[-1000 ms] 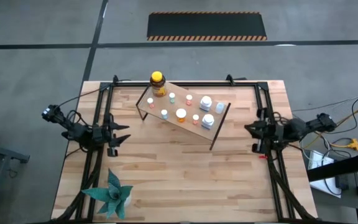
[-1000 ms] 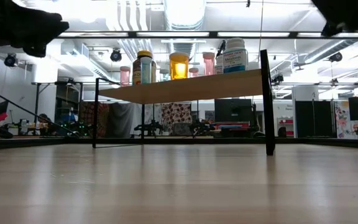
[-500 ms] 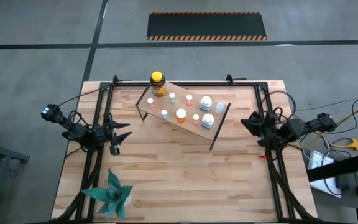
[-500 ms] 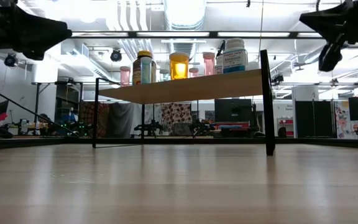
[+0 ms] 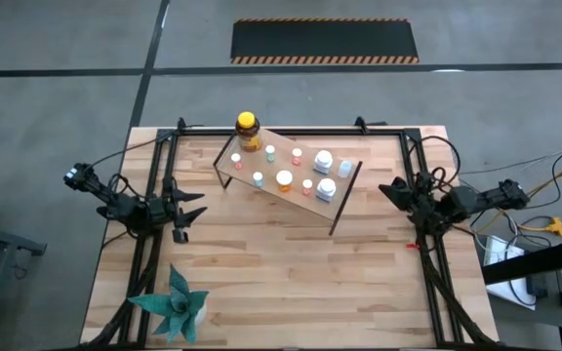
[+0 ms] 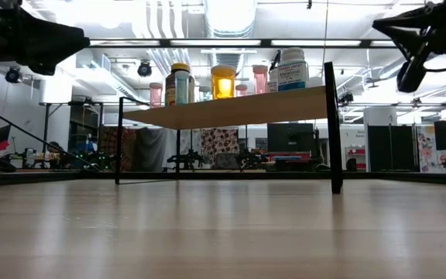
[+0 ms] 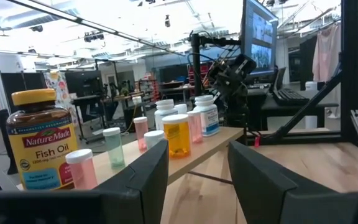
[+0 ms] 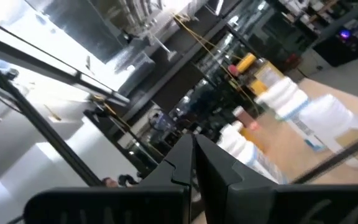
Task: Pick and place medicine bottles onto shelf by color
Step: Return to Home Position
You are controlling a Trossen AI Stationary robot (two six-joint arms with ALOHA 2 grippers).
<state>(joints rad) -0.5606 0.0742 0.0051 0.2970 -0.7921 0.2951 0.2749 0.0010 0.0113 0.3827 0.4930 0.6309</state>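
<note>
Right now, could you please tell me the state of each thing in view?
Left gripper: open, empty, at the table's left side.
Right gripper: shut, empty, at the table's right side.
Shelf: standing on its legs, loaded with bottles.
Amber bottle: upright, capped, at the shelf's end.
Small bottles: upright, capped, on the shelf.
Plant: on the table, apart from the shelf.

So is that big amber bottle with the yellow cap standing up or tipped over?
Upright. The big amber bottle stands on the light wooden shelf with its yellow cap on top and its label level.
</note>
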